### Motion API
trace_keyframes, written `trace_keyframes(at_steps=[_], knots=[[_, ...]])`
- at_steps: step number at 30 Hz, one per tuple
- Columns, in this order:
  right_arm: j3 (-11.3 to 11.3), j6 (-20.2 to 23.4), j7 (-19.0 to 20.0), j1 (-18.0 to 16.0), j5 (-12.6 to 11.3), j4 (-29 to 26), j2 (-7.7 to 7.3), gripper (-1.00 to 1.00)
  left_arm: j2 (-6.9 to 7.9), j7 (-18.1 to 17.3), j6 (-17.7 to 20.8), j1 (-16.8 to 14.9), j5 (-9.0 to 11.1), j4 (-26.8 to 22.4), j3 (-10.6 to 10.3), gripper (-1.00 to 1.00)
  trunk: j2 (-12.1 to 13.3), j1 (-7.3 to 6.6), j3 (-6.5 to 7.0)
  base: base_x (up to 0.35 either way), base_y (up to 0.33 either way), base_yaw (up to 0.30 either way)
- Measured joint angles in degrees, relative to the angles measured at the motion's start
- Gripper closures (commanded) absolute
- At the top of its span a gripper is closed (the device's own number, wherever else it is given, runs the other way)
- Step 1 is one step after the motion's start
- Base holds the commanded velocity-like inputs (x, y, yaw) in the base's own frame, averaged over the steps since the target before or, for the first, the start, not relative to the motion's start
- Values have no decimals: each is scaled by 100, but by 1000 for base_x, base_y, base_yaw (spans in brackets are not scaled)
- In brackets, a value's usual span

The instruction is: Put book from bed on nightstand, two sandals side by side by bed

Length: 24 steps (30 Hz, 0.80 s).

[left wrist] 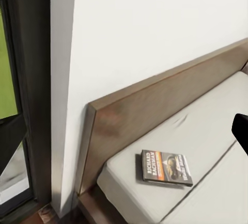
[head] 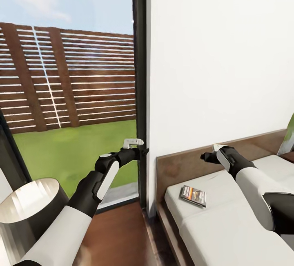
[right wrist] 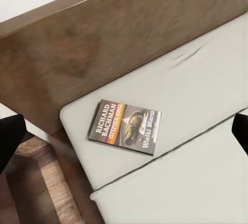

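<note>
The book (head: pixel 193 195) lies flat on the bed's off-white mattress (head: pixel 228 225), close to the dark-brown headboard (head: pixel 183 168); it has a dark cover with an orange band (right wrist: pixel 125 126) (left wrist: pixel 165 167). My right gripper (head: pixel 206 156) hovers open above the mattress, short of the book, on the side away from the headboard; one black fingertip (right wrist: pixel 9 141) shows at each edge of its wrist view, with the book between them and below. My left gripper (head: pixel 136 142) is held up by the dark window frame (head: pixel 141 94), apart from the bed, and looks open. The nightstand and sandals are out of view.
A grey lamp shade (head: pixel 28 209) stands close at the lower left, beside my left arm. The tall window (head: pixel 69 94) looks onto grass and a slatted fence. Brown plank floor (head: pixel 118 233) lies between window and bed. Something green (head: pixel 288 135) sits at the bed's far right.
</note>
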Motion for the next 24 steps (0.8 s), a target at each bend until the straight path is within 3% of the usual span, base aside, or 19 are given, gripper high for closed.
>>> trace_keyframes(at_steps=[8,24], knots=[[-4,-1,0,1,-16,0,-1,-100,0,2,-3,0,-8,7,1,-100,321,-176,144,156,91,0],[-1,11,-12,-1,-20,0,0,-100,0,9,-9,0,-9,5,0,-100,964,-527,432,14,8,0]])
